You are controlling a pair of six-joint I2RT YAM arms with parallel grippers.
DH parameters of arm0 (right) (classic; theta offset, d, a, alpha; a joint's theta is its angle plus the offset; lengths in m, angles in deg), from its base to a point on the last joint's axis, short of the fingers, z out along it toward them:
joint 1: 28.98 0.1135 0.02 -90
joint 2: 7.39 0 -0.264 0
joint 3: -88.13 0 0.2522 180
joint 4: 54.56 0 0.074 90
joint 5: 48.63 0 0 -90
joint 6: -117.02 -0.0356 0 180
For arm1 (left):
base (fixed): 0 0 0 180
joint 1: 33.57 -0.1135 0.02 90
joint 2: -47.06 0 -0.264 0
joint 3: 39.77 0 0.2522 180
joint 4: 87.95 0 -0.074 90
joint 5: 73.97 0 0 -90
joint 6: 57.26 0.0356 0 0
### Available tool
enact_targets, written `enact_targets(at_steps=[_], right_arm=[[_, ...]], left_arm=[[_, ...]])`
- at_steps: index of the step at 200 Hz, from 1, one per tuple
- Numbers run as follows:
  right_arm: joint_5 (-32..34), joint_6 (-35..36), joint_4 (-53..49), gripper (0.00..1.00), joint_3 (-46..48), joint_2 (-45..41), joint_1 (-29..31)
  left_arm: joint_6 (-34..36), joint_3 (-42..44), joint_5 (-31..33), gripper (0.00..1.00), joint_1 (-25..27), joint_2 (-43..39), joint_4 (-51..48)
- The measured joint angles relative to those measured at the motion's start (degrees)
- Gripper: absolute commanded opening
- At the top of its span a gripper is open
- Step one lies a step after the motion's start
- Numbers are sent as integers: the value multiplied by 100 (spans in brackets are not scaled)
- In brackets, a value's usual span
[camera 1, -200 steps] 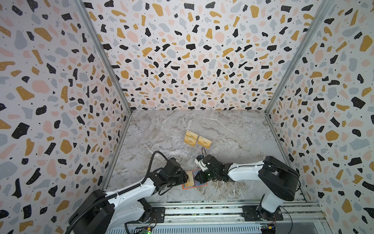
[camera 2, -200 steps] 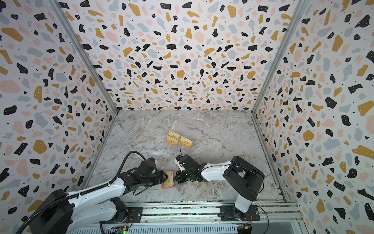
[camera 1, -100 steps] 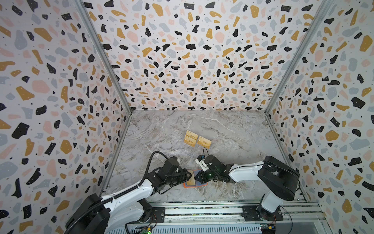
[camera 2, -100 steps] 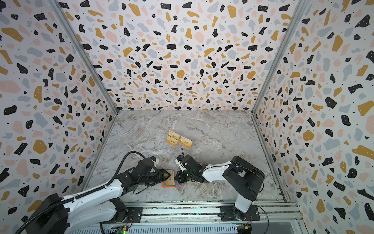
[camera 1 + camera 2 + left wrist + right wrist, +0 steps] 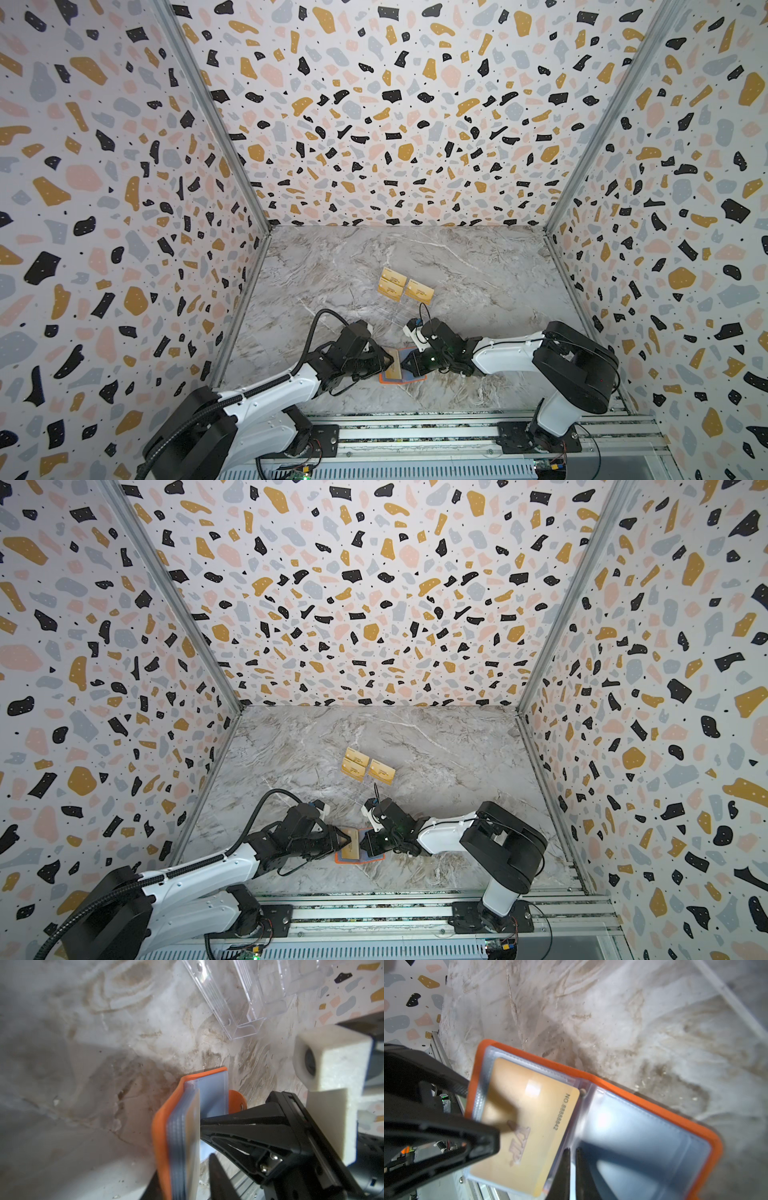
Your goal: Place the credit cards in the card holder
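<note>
The orange card holder [image 5: 420, 377] [image 5: 339, 860] lies open near the table's front edge. A gold credit card [image 5: 529, 1126] [image 5: 395, 365] rests on its left page; whether it sits fully inside the sleeve I cannot tell. My left gripper [image 5: 390, 361] [image 5: 347, 840] [image 5: 182, 1167] straddles that page stack, jaws narrowed, with a slim gap still showing beside one finger [image 5: 218, 1172]. My right gripper [image 5: 572, 1150] [image 5: 409, 368] [image 5: 365, 845] is shut on a clear sleeve [image 5: 633, 1136] at the spine. More gold credit cards [image 5: 392, 283] [image 5: 381, 773] stand further back.
A clear acrylic tiered stand [image 5: 239, 1001] [image 5: 399, 307] carries the far gold cards just behind the two grippers. Speckled walls close in left, right and back. A metal rail [image 5: 415, 436] runs along the front edge.
My left gripper has slid right onto the holder's left page, and its jaws have narrowed a lot around it. The right gripper has stayed where it was, still shut.
</note>
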Motion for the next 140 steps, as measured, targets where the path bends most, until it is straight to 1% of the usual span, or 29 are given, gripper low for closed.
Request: enact_targets(at_steps=[10,25,55,75,100,116,140], right_arm=[[33,35,-74,14,0,-57,-7],[151,136,-247,17,0,-184,-11],[461,413,-603,19,0,-444,-96],[675,595,-848,20,-24,-476,-197],[935,807,-1156,23,-120,-476,-315],[1012,916,-1226,26,-179,-476,-380],[1049,1019,-1261,27,-195,-476,-461]], left_arm=[[17,-61,31,11,0,68,-48],[96,-197,133,7,13,127,-229],[308,-638,566,6,61,138,-1005],[437,-949,896,7,125,177,-1523],[522,-1231,1231,7,258,378,-1932],[566,-1436,1462,11,374,601,-2194],[590,-1766,1705,25,531,894,-2481]])
